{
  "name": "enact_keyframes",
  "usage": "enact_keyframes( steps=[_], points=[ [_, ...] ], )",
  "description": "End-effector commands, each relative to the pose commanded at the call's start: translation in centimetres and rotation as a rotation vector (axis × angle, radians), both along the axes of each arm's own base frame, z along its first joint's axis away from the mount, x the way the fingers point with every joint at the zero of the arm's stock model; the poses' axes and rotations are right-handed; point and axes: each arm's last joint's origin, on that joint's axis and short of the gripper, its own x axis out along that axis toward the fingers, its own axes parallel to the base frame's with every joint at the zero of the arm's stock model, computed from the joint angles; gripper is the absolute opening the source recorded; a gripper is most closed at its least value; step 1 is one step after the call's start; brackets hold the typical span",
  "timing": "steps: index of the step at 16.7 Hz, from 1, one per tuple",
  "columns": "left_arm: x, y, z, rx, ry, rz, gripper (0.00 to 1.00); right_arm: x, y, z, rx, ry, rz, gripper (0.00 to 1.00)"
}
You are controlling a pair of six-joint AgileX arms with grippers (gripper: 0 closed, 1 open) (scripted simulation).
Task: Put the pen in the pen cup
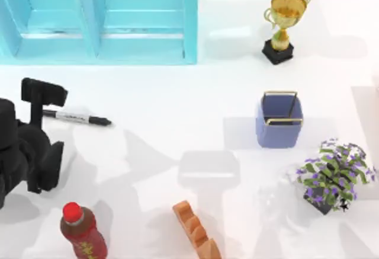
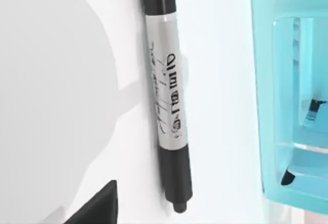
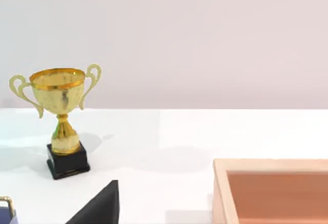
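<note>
Left gripper [image 1: 42,102]: at the table's far left, over the capped end of the pen; one black finger stands on the far side of the pen and the rest of the arm bulks on the near side. Whether the fingers are apart or closed I cannot tell, and no grasp on the pen can be made out.
Pen [image 1: 76,117]: lies flat on the white table [image 1: 177,111] at the left, running left to right, its narrow tip pointing right. In the left wrist view the pen [image 2: 166,88] shows its white printed band between black ends, lying on the table just beside the blue shelf.
Pen cup [image 1: 279,121]: upright on the right half of the table, well apart from the pen, its gold wire frame at the rim and its mouth open upward.
Right gripper: a dark finger tip [image 3: 97,206] shows at the edge of the right wrist view; its opening cannot be told.
Blue shelf [image 1: 98,19]: along the far left edge, beyond the pen.
Trophy [image 1: 283,25]: far right, beyond the pen cup; the right wrist view shows the trophy [image 3: 60,121] on its black base.
Potted plant [image 1: 333,175]: near right, just beside the cup on its near-right side.
Bottle [image 1: 82,230]: red-capped, near left.
Orange rack [image 1: 196,230]: near centre.
Wooden box [image 3: 271,190]: an open tan box in the right wrist view.
</note>
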Motion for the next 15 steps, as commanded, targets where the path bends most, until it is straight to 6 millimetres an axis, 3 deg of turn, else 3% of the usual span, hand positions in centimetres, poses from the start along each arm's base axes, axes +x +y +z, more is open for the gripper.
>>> enact_keyframes(
  steps=[3,9,15],
  points=[
    [-0.5,0.5,-1.4,-0.059,0.069,0.051,1.00,0.0,0.0,0.0,0.000,0.000,0.000,1.00],
    [-0.4,0.4,-1.5,-0.062,0.071,0.051,1.00,0.0,0.0,0.0,0.000,0.000,0.000,1.00],
    [3.3,-0.3,-3.3,-0.063,0.074,0.055,1.00,0.0,0.0,0.0,0.000,0.000,0.000,1.00]
  ],
)
